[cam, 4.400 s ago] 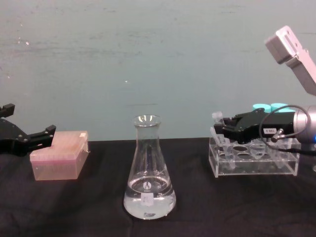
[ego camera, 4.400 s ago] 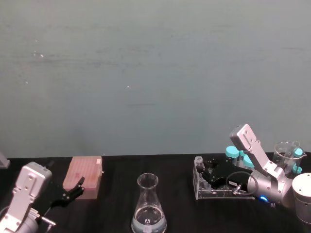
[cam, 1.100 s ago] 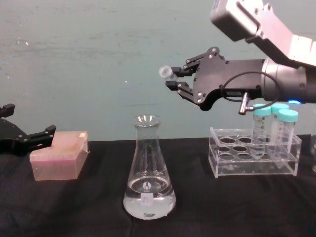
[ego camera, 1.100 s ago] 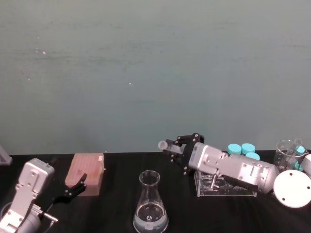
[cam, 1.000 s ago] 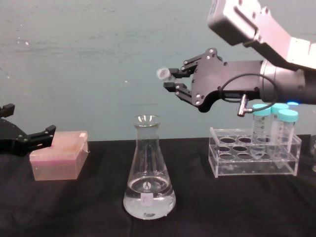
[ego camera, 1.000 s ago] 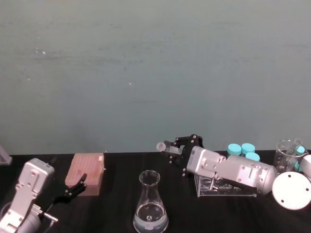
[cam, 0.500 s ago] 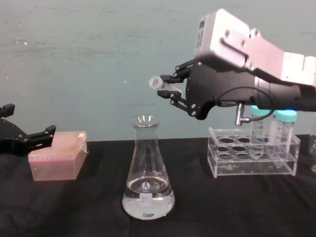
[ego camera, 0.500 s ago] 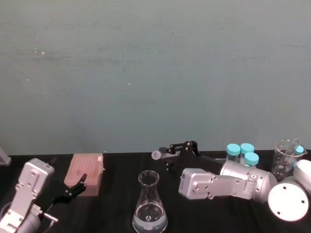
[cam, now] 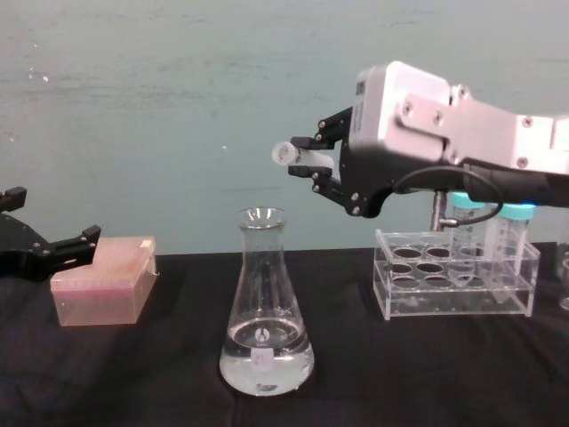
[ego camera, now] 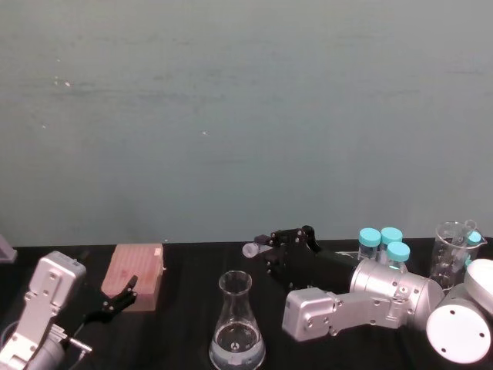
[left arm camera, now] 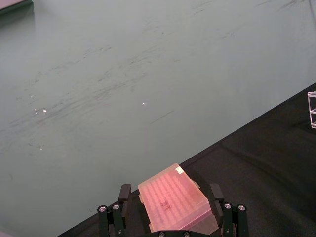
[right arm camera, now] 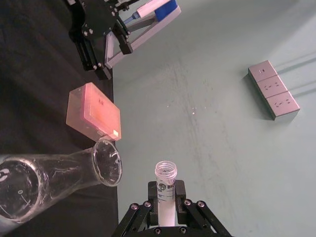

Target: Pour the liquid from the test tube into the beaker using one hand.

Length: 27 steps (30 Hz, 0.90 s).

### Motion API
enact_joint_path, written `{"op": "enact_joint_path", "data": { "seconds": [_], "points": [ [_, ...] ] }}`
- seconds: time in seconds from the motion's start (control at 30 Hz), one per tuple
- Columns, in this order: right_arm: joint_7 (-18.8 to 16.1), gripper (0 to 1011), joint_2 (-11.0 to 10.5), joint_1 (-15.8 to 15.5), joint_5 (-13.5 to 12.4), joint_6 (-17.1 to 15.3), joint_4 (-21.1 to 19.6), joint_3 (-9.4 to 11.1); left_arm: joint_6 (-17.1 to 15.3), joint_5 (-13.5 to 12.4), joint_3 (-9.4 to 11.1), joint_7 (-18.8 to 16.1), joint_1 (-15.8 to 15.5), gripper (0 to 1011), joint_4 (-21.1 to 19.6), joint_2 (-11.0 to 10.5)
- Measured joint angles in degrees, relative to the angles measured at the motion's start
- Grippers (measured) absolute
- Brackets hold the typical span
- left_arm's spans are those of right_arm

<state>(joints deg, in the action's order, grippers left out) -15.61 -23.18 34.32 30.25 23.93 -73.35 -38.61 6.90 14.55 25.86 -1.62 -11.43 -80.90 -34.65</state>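
Test tube (cam: 289, 154) sideways between right fingers (cam: 303, 142)

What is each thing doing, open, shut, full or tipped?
Small clear plastic test tube, lying nearly sideways in the right tool, mouth uncovered.
Right tool, shut on the test tube.
Tall clear glass conical beaker, upright, shallow clear liquid inside.
Left tool, open, parked by pink box.
Teal-capped tubes, upright, capped.
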Motion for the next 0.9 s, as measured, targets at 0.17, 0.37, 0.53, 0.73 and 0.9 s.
{"op": "enact_joint_path", "data": {
  "seconds": [0.17, 0.37, 0.53, 0.73, 0.9],
  "points": [
    [1.34, 194, -0.17, -0.03, 2.05, 0.18, -0.16, -0.38, 0.0, 0.0, 0.0, 0.0, 0.0, 1000, 0.0, 0.0],
    [2.55, 194, -0.25, -0.04, 4.02, 0.32, -0.29, -0.95, 0.0, 0.0, 0.0, 0.0, 0.0, 1000, 0.0, 0.0],
    [3.49, 194, -0.23, 0.07, 5.64, 0.4, -0.24, -1.52, 0.0, 0.0, 0.0, 0.0, 0.0, 1000, 0.0, 0.0],
    [4.59, 194, -0.4, 0.38, 7.47, 0.85, 0.06, -2.28, 0.0, 0.0, 0.0, 0.0, 0.0, 1000, 0.0, 0.0],
    [5.35, 194, -0.6, 0.71, 8.7, 1.36, 0.4, -2.93, 0.01, 0.0, 0.0, 0.0, 0.0, 1000, 0.0, 0.0]
  ]
}}
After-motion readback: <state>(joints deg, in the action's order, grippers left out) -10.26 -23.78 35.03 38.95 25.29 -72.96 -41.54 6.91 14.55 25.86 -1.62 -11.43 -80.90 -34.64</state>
